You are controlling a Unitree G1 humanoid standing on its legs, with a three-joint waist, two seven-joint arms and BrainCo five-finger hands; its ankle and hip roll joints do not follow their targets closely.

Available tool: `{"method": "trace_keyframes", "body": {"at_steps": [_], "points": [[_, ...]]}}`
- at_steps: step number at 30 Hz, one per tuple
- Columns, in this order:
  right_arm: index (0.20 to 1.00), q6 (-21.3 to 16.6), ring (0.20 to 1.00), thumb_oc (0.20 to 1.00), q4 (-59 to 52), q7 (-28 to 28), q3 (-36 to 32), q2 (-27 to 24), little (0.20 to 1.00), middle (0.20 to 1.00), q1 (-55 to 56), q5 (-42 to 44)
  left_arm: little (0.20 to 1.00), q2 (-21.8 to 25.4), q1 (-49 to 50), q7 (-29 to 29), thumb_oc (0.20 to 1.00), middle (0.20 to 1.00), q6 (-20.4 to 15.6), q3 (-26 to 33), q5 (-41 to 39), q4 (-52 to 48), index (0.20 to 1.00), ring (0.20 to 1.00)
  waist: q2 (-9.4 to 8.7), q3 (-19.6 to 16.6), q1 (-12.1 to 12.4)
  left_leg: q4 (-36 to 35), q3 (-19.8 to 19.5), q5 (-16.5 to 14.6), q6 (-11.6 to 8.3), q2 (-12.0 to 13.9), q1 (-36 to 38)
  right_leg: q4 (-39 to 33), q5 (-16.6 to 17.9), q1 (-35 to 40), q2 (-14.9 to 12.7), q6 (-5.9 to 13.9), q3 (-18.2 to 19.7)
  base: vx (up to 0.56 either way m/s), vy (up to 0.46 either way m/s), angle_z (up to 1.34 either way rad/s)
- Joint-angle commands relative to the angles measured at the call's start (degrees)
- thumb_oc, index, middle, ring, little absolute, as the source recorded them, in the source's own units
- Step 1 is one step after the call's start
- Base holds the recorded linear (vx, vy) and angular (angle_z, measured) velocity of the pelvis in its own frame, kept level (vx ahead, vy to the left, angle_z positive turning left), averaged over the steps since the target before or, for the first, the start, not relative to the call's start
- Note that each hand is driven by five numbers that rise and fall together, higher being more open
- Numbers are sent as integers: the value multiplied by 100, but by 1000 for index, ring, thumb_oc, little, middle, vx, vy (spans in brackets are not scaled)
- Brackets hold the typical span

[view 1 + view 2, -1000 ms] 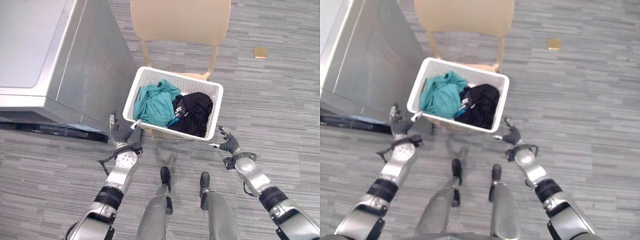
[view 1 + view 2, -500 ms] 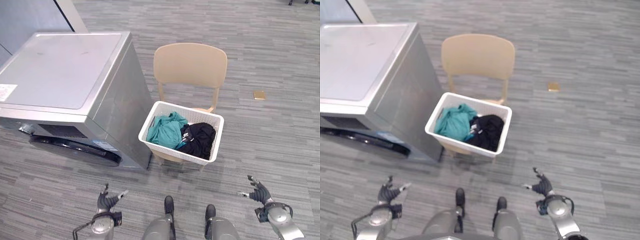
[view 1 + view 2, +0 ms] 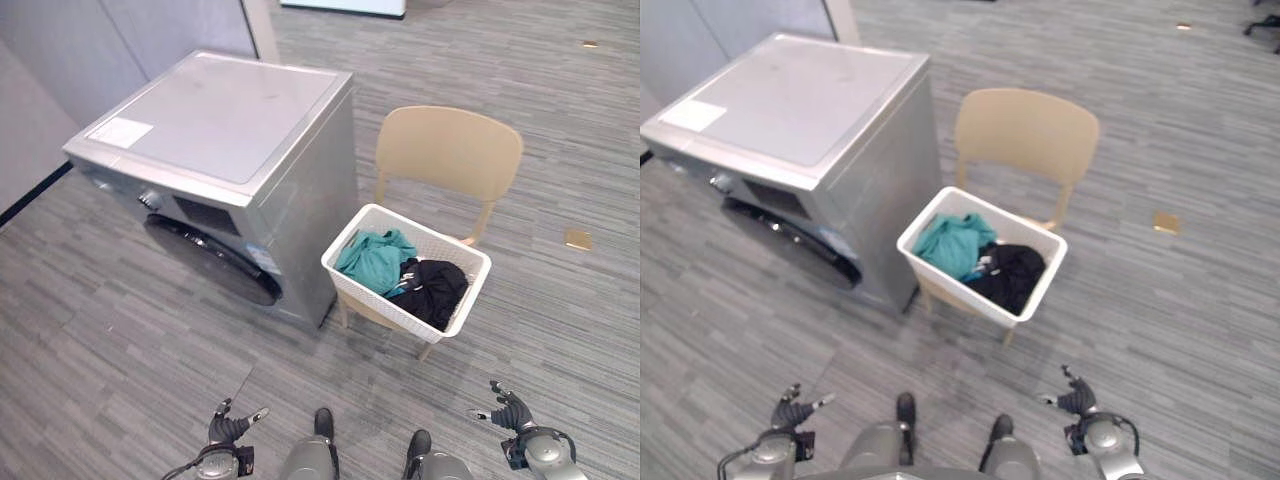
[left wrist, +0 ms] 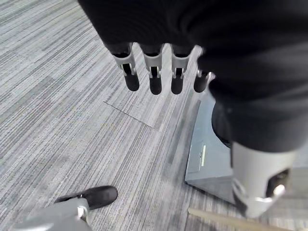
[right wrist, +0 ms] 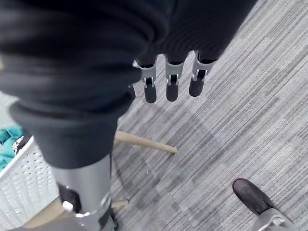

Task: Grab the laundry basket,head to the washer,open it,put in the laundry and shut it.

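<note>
Basket [image 3: 408, 272] sits on the seat of the tan chair [image 3: 447, 155], just beside the washer's [image 3: 225, 165] right flank, teal cloth [image 3: 375, 258] on the washer side, black cloth [image 3: 435, 285] on the far side. Both hands are low at the bottom edge of the eye views, well apart from the basket and touching nothing: left hand [image 3: 228, 428] down-left of it, right hand [image 3: 508, 412] down-right. Left hand: fingers [image 4: 153, 77] hang straight and relaxed in the wrist view, thumb apart, nothing held. Right hand: same, fingers [image 5: 171, 79] straight, empty; its wrist view shows the basket's white perforated wall [image 5: 24, 192] and a chair leg [image 5: 144, 142] close off to one side. Key relation: the basket lies ahead of and between the two hands, shifted toward the right one, so the right hand is the nearer. Its long axis runs roughly left-to-right across the robot, skewed so the washer-side end sits further away and the right end sits nearer. Short ends face outward toward each hand, but both hands have drawn back from the basket; my guess is the washer door comes next. Washer door [image 3: 210, 262] is closed and faces front-left, away from the basket. Grab step already done.
</note>
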Motion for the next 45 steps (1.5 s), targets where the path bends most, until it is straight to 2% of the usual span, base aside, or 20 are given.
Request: {"method": "trace_keyframes", "body": {"at_steps": [1,4,7,8,9,10,11,14,15,16,19,22,26,30,34,35,36,37,40,45], "points": [[1000,-99,1000,1000,-251,-146,139,-59,1000,1000,-148,215,1000,119,-144,48,1000,1000,-104,27,298,-291,1000,1000,-112,10,24,-176,133,1021,-125,82,-208,-639,424,491,-277,666,656,163,282,89],[1000,-50,1000,1000,-183,-131,121,38,1000,1000,-188,232,1000,127,-202,20,1000,1000,-131,-23,264,-293,1000,1000,-161,-83,48,17,164,790,-70,-9,-255,-617,500,598,-604,822,587,166,300,16],[1000,-48,1000,1000,-156,-124,256,180,1000,1000,-380,159,1000,240,-242,28,1000,1000,-129,-27,357,-321,1000,1000,-363,-90,130,240,266,385,189,-338,-273,-215,1013,443,-1035,939,790,136,319,15],[1000,-57,1000,1000,-173,-109,317,229,1000,1000,-469,176,1000,322,-231,27,1000,1000,-116,10,358,-377,1000,1000,-351,-45,118,158,238,323,279,-399,-170,184,1017,194,-945,836,1056,174,373,4],[1000,-67,1000,1000,-196,-96,365,243,1000,1000,-519,193,1000,374,-242,46,1000,1000,-122,42,354,-354,1000,1000,-350,-21,55,92,185,251,341,-498,-52,406,963,59,-721,777,1357,123,258,-28],[1000,-68,1000,1000,-194,-96,366,243,1000,1000,-526,193,1000,374,-246,45,1000,1000,-122,45,355,-353,1000,1000,-347,-34,68,82,200,271,343,-488,-70,400,985,27,-712,772,1375,204,291,-5],[1000,-60,1000,1000,-180,-80,454,297,1000,1000,-556,201,1000,403,-246,66,1000,1000,-117,85,347,-335,1000,1000,-287,21,11,-75,141,179,427,-621,231,656,766,-211,-431,686,1546,229,271,23],[1000,-40,1000,1000,-238,-71,566,332,1000,1000,-637,170,1000,372,-233,82,1000,1000,-85,125,342,-265,1000,1000,-192,95,-46,-313,74,115,508,-763,626,597,545,-482,-63,560,1414,214,197,12],[1000,-40,1000,1000,-238,-71,566,332,1000,1000,-638,170,1000,372,-233,82,1000,1000,-85,125,342,-265,1000,1000,-190,92,-47,-313,74,116,508,-761,623,593,548,-484,-61,559,1413,288,171,14],[1000,-61,1000,1000,-400,57,692,365,1000,1000,-664,303,1000,303,-204,19,1000,1000,-62,79,344,-216,1000,1000,-164,173,-162,-411,-127,31,576,-972,904,446,499,-727,391,513,1612,219,131,27],[1000,-51,1000,1000,-656,184,1006,389,1000,1000,-752,209,1000,222,-149,-47,1000,1000,-76,54,393,-100,1000,1000,-188,230,-117,-350,-343,-91,603,-1128,1049,148,462,-567,569,459,1743,193,56,70],[1000,-119,1000,1000,-1055,304,1290,440,1000,1000,-981,313,1000,107,-140,-17,1000,1000,-71,36,358,17,1000,1000,-124,163,-59,-387,-450,-35,559,-1191,976,-84,531,-464,631,402,1799,82,-21,60],[1000,-130,1000,1000,-1264,474,1589,606,1000,1000,-1187,554,1000,21,-141,-45,1000,1000,-31,-34,350,141,1000,1000,-50,115,8,-401,-516,4,538,-1214,896,-296,585,-391,598,372,1666,8,-17,26],[1000,-210,1000,1000,-1572,407,2107,855,1000,1000,-1769,623,1000,-64,-217,35,1000,1000,-22,-204,244,175,1000,1000,46,202,207,-423,-611,92,531,-1241,696,-506,639,-387,549,364,1473,-87,-7,16],[1000,-323,1000,1000,-1926,67,2228,857,1000,1000,-2385,520,1000,-65,-365,222,1000,1000,-95,-314,138,131,1000,1000,85,381,361,-393,-680,194,518,-1266,293,-547,740,-616,457,374,1342,-160,4,22],[1000,-396,1000,1000,-2214,-321,2026,750,1000,1000,-2687,441,1000,-35,-425,375,1000,1000,-185,-358,32,-2,1000,1000,99,508,409,-353,-732,253,516,-1288,35,-501,804,-827,383,379,1295,-160,19,19],[1000,-393,1000,1000,-2217,-323,2023,749,1000,1000,-2690,440,1000,-35,-430,376,1000,1000,-185,-360,32,-1,1000,1000,98,501,410,-346,-734,253,517,-1289,18,-495,803,-842,381,379,1293,-177,50,16],[1000,-444,1000,1000,-2270,-600,1855,683,1000,1000,-2849,354,1000,-23,-443,447,1000,1000,-258,-386,-18,-86,1000,1000,114,576,441,-318,-771,279,529,-1330,-133,-448,828,-963,323,386,1267,-63,28,19],[1000,-453,1000,1000,-2280,-719,1791,683,1000,1000,-2922,333,1000,-28,-453,491,1000,1000,-283,-411,-40,-124,1000,1000,124,587,450,-306,-781,289,538,-1342,-197,-409,833,-1040,303,386,1269,-54,43,16],[1000,-514,1000,1000,-1948,-1273,1601,807,1000,1000,-3362,357,1000,-34,-535,570,1000,1000,-393,-598,-183,-256,1000,1000,189,758,541,-274,-843,343,554,-1420,-411,-288,868,-1235,173,403,1251,-48,67,5]]}}
